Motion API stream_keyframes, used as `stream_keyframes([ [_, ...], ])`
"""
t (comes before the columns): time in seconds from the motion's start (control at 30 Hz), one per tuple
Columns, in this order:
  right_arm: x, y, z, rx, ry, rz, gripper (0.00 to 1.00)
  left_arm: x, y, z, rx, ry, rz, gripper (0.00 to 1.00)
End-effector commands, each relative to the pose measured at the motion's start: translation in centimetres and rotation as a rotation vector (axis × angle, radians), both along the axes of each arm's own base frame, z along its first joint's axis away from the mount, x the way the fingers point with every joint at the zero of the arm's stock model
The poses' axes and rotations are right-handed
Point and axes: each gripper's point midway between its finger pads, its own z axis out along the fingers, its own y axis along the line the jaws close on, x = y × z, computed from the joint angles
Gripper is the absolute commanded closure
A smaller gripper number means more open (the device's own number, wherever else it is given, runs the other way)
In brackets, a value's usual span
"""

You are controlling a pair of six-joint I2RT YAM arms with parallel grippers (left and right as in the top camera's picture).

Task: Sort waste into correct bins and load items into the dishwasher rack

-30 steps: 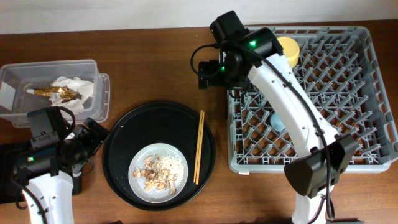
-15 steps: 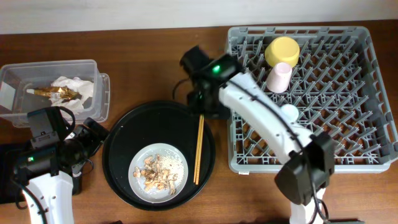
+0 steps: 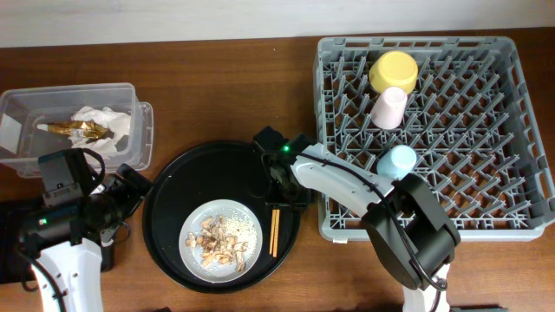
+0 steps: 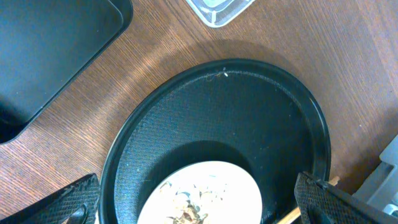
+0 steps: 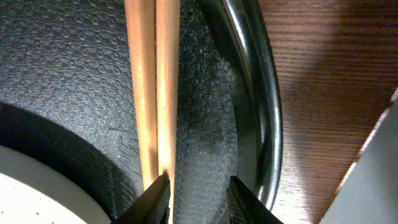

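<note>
The pair of chopsticks [image 3: 275,232] [image 5: 152,93] lies on the right side of the round black tray [image 3: 173,191]. My right gripper [image 3: 279,186] [image 5: 200,196] is low over them, its jaws narrowed but apart. The sticks run under the left fingertip [image 5: 155,200], and only tray mat shows in the gap. The plate [image 3: 221,240] holds food scraps [image 3: 217,244]. The blue cup [image 3: 397,162], pink cup [image 3: 389,107] and yellow bowl [image 3: 393,71] stand in the dishwasher rack [image 3: 486,173]. My left gripper [image 3: 130,186] [image 4: 199,200] is open above the tray's left side.
The clear tub [image 3: 130,91] at the back left holds the white napkin [image 3: 100,117] and the gold wrapper [image 3: 74,128]. The shallow black tray [image 4: 50,50] lies at the left edge. The rack's corner [image 5: 379,174] is close on the right of my right gripper.
My right arm has swung from the rack down onto the round tray over the chopsticks, and its jaws have narrowed. The blue cup now stands in the rack. The left arm has not moved.
</note>
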Motion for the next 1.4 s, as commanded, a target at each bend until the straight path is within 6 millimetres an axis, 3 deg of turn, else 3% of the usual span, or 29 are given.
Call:
stream_keyframes([
  [0.0, -0.1, 0.3, 0.1, 0.014, -0.002, -0.004, 0.68, 0.1, 0.3, 0.4, 0.008, -0.011, 0.012, 0.01],
  [0.37, 0.7, -0.1, -0.4, -0.012, -0.050, -0.005, 0.68, 0.1, 0.3, 0.4, 0.008, -0.010, 0.012, 0.01],
  [0.53, 0.5, 1.6, -0.8, -0.003, -0.112, 0.042, 0.68, 0.1, 0.3, 0.4, 0.008, -0.011, 0.012, 0.01],
  [0.67, 0.7, 1.3, -1.0, -0.047, -0.152, 0.033, 0.69, 0.1, 0.3, 0.4, 0.008, -0.010, 0.012, 0.01],
  [0.7, 0.7, 1.3, -1.0, -0.050, -0.155, 0.033, 0.82, 0.1, 0.2, 0.4, 0.008, -0.010, 0.012, 0.01],
  [0.73, 0.7, 1.3, -1.0, -0.050, -0.155, 0.033, 0.84, 0.1, 0.3, 0.4, 0.008, -0.010, 0.012, 0.01],
  [0.77, 0.7, 1.3, -1.0, -0.050, -0.155, 0.033, 0.95, 0.1, 0.3, 0.4, 0.008, -0.010, 0.012, 0.01],
  [0.8, 0.8, 1.4, -0.7, -0.041, -0.157, 0.030, 0.96, 0.1, 0.2, 0.4, 0.008, -0.010, 0.012, 0.01],
  [0.87, 1.8, 1.5, 1.1, -0.016, -0.169, 0.010, 0.96, 0.1, 0.3, 0.4, 0.008, -0.010, 0.012, 0.00],
  [0.93, 4.1, 1.3, 6.6, 0.029, -0.236, 0.029, 0.96, 0.1, 0.3, 0.4, 0.008, -0.010, 0.012, 0.01],
  [1.0, 7.1, -0.4, 14.1, 0.074, -0.351, 0.093, 0.96, 0.1, 0.3, 0.4, 0.008, -0.010, 0.012, 0.01],
  [1.03, 10.2, -5.0, 19.5, 0.031, -0.456, 0.079, 0.96, 0.1, 0.2, 0.4, 0.008, -0.010, 0.012, 0.00],
  [1.07, 11.5, -7.6, 20.9, 0.003, -0.483, 0.060, 0.96, 0.1, 0.3, 0.4, 0.008, -0.010, 0.012, 0.01],
  [1.17, 15.0, -15.8, 20.6, -0.076, -0.501, 0.018, 0.96, 0.1, 0.3, 0.4, 0.008, -0.010, 0.012, 0.01],
  [1.2, 16.4, -17.3, 19.7, -0.099, -0.511, 0.056, 0.96, 0.1, 0.3, 0.4, 0.008, -0.010, 0.012, 0.01],
  [1.3, 18.4, -18.0, 17.3, -0.111, -0.499, 0.055, 0.95, 0.1, 0.3, 0.4, 0.008, -0.010, 0.012, 0.01],
  [1.37, 19.0, -17.8, 15.9, -0.113, -0.483, 0.056, 0.87, 0.1, 0.3, 0.4, 0.008, -0.010, 0.012, 0.01],
])
